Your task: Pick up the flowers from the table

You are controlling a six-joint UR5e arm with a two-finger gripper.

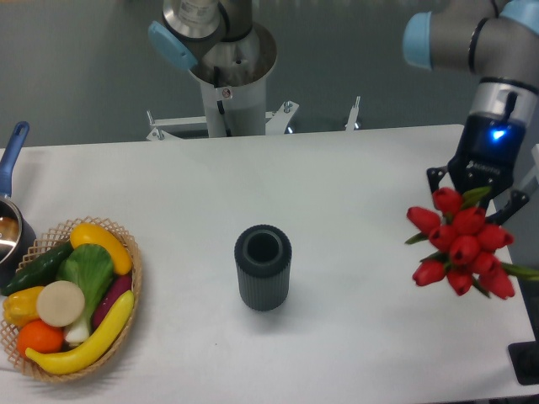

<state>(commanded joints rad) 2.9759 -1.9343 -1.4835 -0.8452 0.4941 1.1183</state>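
Red flowers [461, 243] hide the gripper [477, 193] clamped on their stems – leaf tips cut off at frame edge

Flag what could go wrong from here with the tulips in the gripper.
1. The flowers hang from the gripper near the table right edge; a slip could drop them off it.
2. The blooms hide the fingers, so the hold on the stems cannot be checked.
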